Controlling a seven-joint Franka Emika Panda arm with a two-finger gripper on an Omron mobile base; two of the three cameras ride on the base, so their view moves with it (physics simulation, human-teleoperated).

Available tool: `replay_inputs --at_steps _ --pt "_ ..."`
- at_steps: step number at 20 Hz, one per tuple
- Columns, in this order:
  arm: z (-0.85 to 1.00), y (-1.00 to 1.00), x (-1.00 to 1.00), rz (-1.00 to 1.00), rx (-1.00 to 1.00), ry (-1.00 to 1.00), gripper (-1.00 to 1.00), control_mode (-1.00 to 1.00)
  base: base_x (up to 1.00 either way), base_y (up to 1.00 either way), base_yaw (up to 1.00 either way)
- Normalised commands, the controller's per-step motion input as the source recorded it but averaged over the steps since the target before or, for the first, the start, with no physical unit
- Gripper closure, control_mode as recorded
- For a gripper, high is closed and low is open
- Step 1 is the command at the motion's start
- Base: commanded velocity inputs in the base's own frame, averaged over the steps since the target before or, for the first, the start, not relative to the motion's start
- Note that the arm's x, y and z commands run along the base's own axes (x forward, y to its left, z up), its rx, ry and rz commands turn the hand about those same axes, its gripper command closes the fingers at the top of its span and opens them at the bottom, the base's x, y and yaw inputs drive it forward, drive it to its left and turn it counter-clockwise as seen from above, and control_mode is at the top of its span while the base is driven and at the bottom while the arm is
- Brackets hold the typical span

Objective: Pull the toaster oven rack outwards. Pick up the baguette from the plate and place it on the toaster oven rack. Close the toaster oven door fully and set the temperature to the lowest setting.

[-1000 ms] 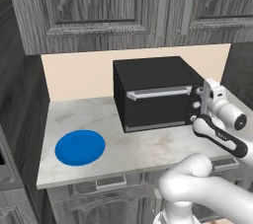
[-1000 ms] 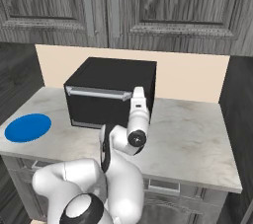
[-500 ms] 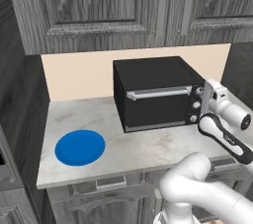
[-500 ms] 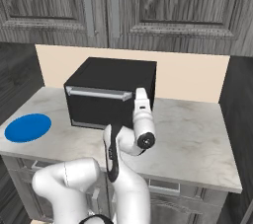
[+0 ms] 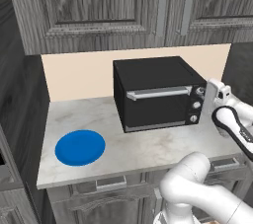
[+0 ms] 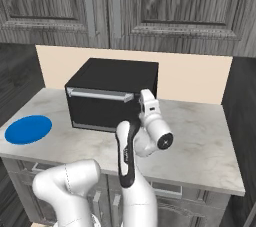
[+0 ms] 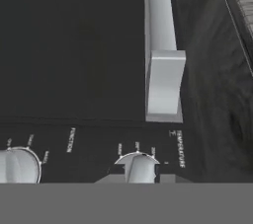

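1. Oven on tabletop, door shut; plate well left.
2. Gripper at temp knob; jaws narrowly spread around it, pinch can't be confirmed.
3. Judgement: squeeze knob squarely, twist slowly to lowest stop w/o slipping.

1. The fingertips of the gripper show near the bottom of the hand view, on either side of the temperature knob; whether the jaws touch the knob cannot be told.
2. The second knob, beside the temperature knob, is cut by the left edge.
3. The small lettering around the knobs is too blurred to be read.
4. The inside of the toaster oven is hidden behind its shut toaster oven door.
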Motion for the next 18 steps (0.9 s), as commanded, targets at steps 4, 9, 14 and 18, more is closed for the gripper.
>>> replay_inputs --at_steps 4,9,14,18 --pt "0.0 0.0 0.0 0.0 0.0 0.0 1.0 -1.0 0.0 0.0 0.0" --pt "-0.23 0.0 0.0 0.0 0.0 0.08 1.0 -1.0 0.0 0.0 0.0" --pt "-0.3 0.0 0.0 0.0 0.0 0.08 1.0 -1.0 0.0 0.0 0.0" --pt "-0.27 0.0 0.0 0.0 0.0 0.06 1.0 -1.0 0.0 0.0 0.0"
